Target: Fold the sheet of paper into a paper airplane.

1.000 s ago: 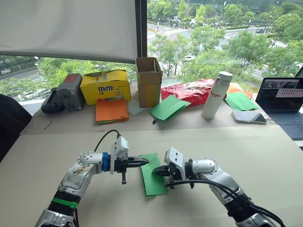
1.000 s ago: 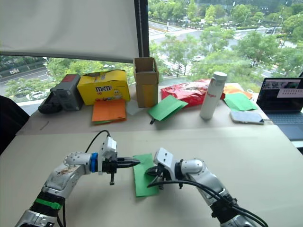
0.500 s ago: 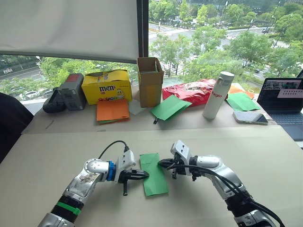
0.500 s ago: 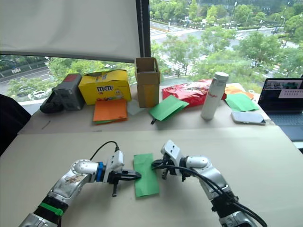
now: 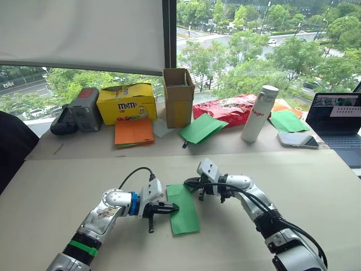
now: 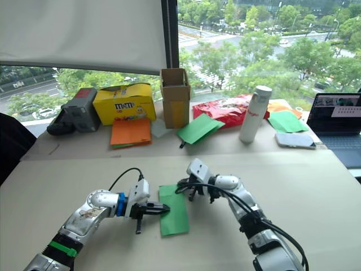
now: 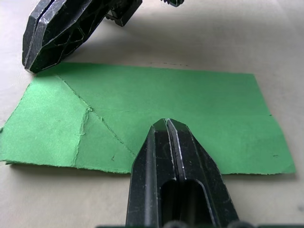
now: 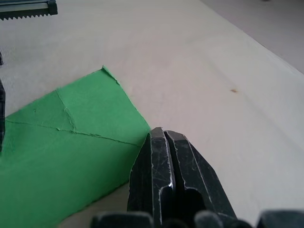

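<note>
— Looking over our two arms, what do we have on the table (image 5: 51, 186)?

— We have the sheet of paper (image 5: 183, 208) lying flat on the tan tabletop, folded into a long narrow strip, between our two grippers. Its far end shows diagonal crease lines, plain in both wrist views.

— Where is our left gripper (image 5: 175, 208)?

— It sits at the strip's left long edge, about halfway along. In the left wrist view its two black fingers (image 7: 167, 142) are pressed together with no gap, and their tip lies over the near edge of the green paper. We cannot tell whether the tip presses down or only hovers just above.

— And our right gripper (image 5: 186, 183)?

— It is at the far end of the strip, near the far right corner. Its fingers (image 8: 164, 156) are also closed tight against each other, nothing between them, and the tip meets the paper's edge beside the creased corner.

— So neither one grips the paper?

— Right, both are closed on nothing, and the sheet rests on the table.

— What do we see further back?

— Along the window side stand a yellow candy box (image 5: 125, 102), an open cardboard box (image 5: 178, 97), a red bag (image 5: 223, 108) and a white bottle (image 5: 257, 113). Orange sheets (image 5: 133, 131) lie before the yellow box, a loose green sheet (image 5: 201, 127) before the cardboard box, all well apart from our strip. A laptop (image 5: 336, 118) and a phone (image 5: 298, 139) sit at the far right.
</note>
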Available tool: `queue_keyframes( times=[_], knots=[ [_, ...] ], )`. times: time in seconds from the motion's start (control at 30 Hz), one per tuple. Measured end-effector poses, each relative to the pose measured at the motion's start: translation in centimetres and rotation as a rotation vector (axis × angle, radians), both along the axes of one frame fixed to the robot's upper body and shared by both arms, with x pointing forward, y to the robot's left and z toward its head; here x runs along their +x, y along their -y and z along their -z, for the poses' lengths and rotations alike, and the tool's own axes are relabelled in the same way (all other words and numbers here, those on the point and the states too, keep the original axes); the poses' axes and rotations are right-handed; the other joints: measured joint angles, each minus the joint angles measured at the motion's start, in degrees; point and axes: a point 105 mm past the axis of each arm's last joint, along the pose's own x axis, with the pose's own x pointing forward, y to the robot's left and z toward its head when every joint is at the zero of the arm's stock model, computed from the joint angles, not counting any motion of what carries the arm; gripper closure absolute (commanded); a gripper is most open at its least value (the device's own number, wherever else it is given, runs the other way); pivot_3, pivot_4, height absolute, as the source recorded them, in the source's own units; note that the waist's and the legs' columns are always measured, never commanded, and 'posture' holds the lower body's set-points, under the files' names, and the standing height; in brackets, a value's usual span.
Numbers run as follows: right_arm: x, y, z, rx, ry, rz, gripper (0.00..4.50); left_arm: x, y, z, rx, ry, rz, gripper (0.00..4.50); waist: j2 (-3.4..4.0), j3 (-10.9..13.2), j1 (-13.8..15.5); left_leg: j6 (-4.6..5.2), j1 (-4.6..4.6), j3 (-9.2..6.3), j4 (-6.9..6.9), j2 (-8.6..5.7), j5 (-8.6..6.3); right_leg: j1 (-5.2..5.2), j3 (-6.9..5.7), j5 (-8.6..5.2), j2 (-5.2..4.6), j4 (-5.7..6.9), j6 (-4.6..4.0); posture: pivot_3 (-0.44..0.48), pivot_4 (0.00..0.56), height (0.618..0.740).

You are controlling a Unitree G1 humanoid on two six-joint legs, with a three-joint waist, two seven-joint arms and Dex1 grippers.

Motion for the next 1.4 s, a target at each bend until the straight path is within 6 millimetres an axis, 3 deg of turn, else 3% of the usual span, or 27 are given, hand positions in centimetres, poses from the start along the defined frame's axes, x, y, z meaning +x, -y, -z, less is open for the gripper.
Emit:
queue_keyframes(
  times=[0.3,0.43,0.57,0.67,0.8,1.03,1.2,1.4],
  knots=[
    [-2.4,0.8,0.6,0.037,0.027,-0.058,4.47,-0.1,0.6,0.0,0.008,0.015,0.005,4.50,0.00,0.00,-0.08,0.02,0.00,0.01,-0.01,0.01,-0.01,0.00,0.00,0.00,0.01,-0.02,0.00,0.000,0.150,0.740],
    [-1.1,1.3,-0.2,0.060,0.078,0.040,4.47,0.0,0.8,0.0,0.011,0.018,0.013,4.50,0.00,0.01,-0.06,0.01,-0.02,0.01,-0.01,-0.01,-0.01,-0.02,0.02,0.00,0.00,-0.02,0.00,0.000,0.150,0.740],
    [0.5,2.4,-2.7,0.094,0.155,0.100,4.47,0.0,0.8,0.0,0.011,0.016,0.018,4.50,0.01,0.01,-0.04,0.00,-0.01,0.00,-0.03,0.01,-0.01,-0.02,0.00,0.00,0.01,-0.02,0.00,0.000,0.150,0.740],
    [-0.7,1.7,-2.5,0.093,0.126,0.021,4.47,0.0,0.8,-0.1,0.011,0.015,0.022,4.50,0.01,0.01,-0.07,0.01,-0.02,0.00,-0.05,0.01,-0.01,-0.02,0.00,0.00,0.01,-0.03,0.00,0.000,0.150,0.740],
    [-3.4,0.7,0.9,0.055,-0.014,-0.077,4.47,0.0,0.9,0.0,0.009,0.011,0.023,4.50,0.01,0.01,-0.04,0.04,-0.02,0.01,-0.02,-0.01,-0.03,0.00,0.01,0.00,0.00,-0.03,0.00,0.000,0.150,0.740],
    [-5.0,1.1,1.1,0.058,-0.049,-0.120,4.47,0.1,1.0,0.0,0.008,0.009,0.025,4.50,0.02,0.00,0.05,0.05,0.02,0.01,-0.02,0.00,-0.03,0.03,0.01,0.00,0.01,-0.03,0.00,0.000,0.150,0.740],
    [-7.8,2.2,1.5,0.028,-0.104,-0.206,4.47,0.1,0.9,0.0,0.008,0.008,0.024,4.50,0.02,0.00,0.08,0.12,0.02,0.01,-0.02,0.02,-0.07,0.05,0.00,0.00,0.02,-0.04,0.00,0.000,0.150,0.740],
    [-11.1,1.5,2.1,0.011,-0.178,-0.322,4.47,0.2,1.0,0.1,0.004,0.006,0.026,4.50,0.02,0.00,0.23,0.36,0.05,0.01,0.00,0.02,-0.21,0.10,-0.01,0.00,0.01,-0.05,0.01,0.000,0.150,0.740]
  ],
)
